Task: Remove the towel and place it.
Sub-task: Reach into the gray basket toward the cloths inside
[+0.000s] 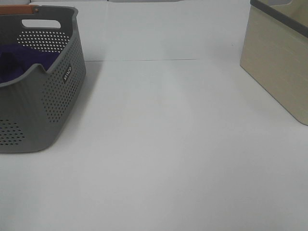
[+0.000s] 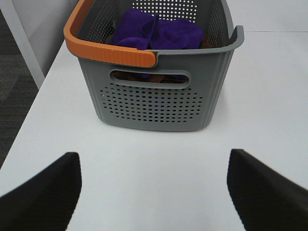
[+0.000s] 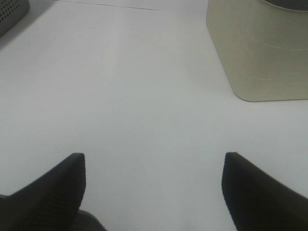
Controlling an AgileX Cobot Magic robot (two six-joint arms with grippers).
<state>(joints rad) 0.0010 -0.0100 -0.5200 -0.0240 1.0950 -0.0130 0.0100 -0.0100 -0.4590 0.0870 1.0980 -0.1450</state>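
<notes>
The deep purple towel (image 1: 24,60) lies crumpled inside the grey perforated basket (image 1: 57,101) at the table's left edge. In the left wrist view the towel (image 2: 159,31) shows bunched in the basket (image 2: 154,103), which has an orange handle (image 2: 108,50); a brownish cloth (image 2: 154,77) shows under it through the handle slot. My left gripper (image 2: 154,192) is open and empty, short of the basket with bare table between. My right gripper (image 3: 154,192) is open and empty over bare white table. Neither gripper shows in the high view.
A beige bin with a dark rim (image 1: 279,62) stands at the table's right back; it also shows in the right wrist view (image 3: 260,48). The white table (image 1: 168,144) spreads between basket and bin. The table's left edge drops to dark floor (image 2: 14,96).
</notes>
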